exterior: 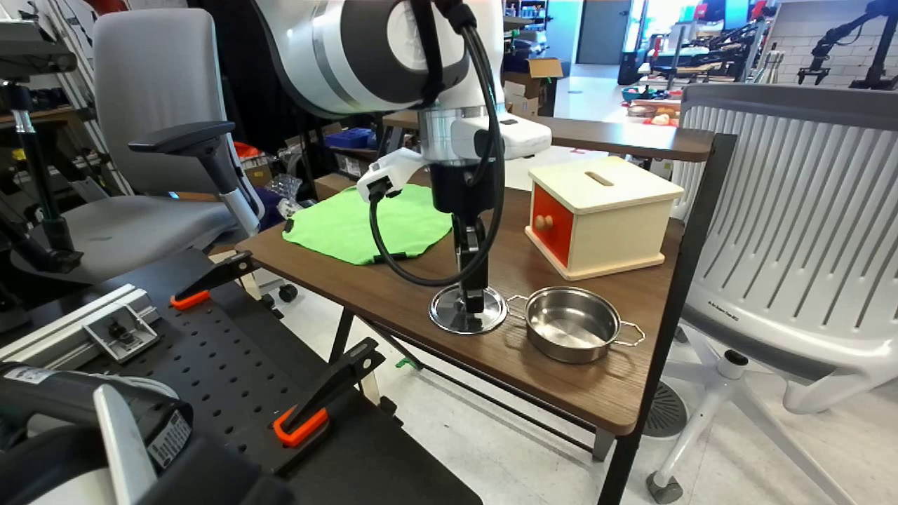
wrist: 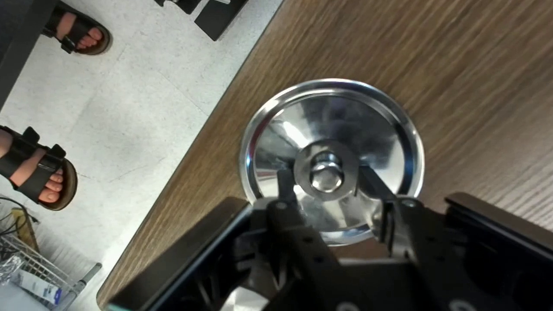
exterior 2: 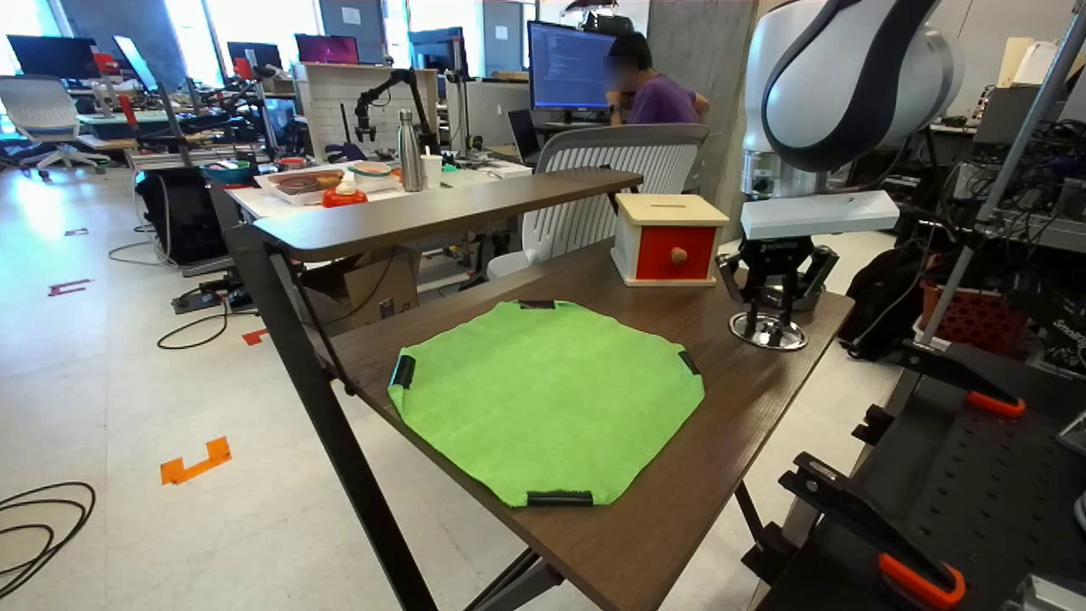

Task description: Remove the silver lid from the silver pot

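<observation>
A: Quick q, where's the silver lid (wrist: 332, 134)?
B: Flat on the brown table (exterior: 603, 386), nr the edge, knob (wrist: 327, 177) up.
A: & the silver pot (exterior: 572, 328)?
B: Upright, uncovered, just beside the lid; one wire handle (exterior: 517, 305) pts at the lid's rim. Can't tell if they touch.
A: Gripper (wrist: 330, 183)?
B: Over the lid, pointing down. Fingers (wrist: 286, 185) parted a fair bit, one each side of the knob w/ a gap both sides in wrist view; holding nothing AFAICT.
A: Further out on the table?
B: Wooden box (exterior: 619, 231) w/ orange-red front, nr the pot; green cloth (exterior 2: 547, 399) spread flat, w/ black strips on its edges.
A: Past that?
B: Grey chair (exterior: 793, 210) by the box; perforated black board (exterior: 231, 379) w/ orange-&-black clamps (exterior: 326, 396); sandalled feet (wrist: 36, 172) on the floor, wrist view.
</observation>
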`<state>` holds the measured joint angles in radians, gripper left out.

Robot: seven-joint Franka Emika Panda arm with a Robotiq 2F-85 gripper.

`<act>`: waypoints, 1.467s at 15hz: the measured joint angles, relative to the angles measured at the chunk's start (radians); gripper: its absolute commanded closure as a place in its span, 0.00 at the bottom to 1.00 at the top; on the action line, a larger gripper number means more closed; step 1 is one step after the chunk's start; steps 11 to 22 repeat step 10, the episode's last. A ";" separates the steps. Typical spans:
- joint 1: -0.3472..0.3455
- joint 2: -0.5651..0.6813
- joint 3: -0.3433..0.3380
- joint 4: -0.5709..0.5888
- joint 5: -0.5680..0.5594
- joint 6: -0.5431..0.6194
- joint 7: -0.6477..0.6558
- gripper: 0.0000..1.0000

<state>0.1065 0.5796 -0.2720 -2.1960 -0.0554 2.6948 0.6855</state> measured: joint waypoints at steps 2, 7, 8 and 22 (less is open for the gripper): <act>0.006 0.004 -0.004 0.003 0.000 0.000 0.000 0.11; 0.029 -0.024 -0.003 -0.014 0.000 -0.002 -0.016 0.00; 0.042 -0.052 -0.003 -0.033 -0.003 -0.001 -0.021 0.00; 0.074 -0.134 -0.002 -0.091 -0.021 -0.012 -0.028 0.00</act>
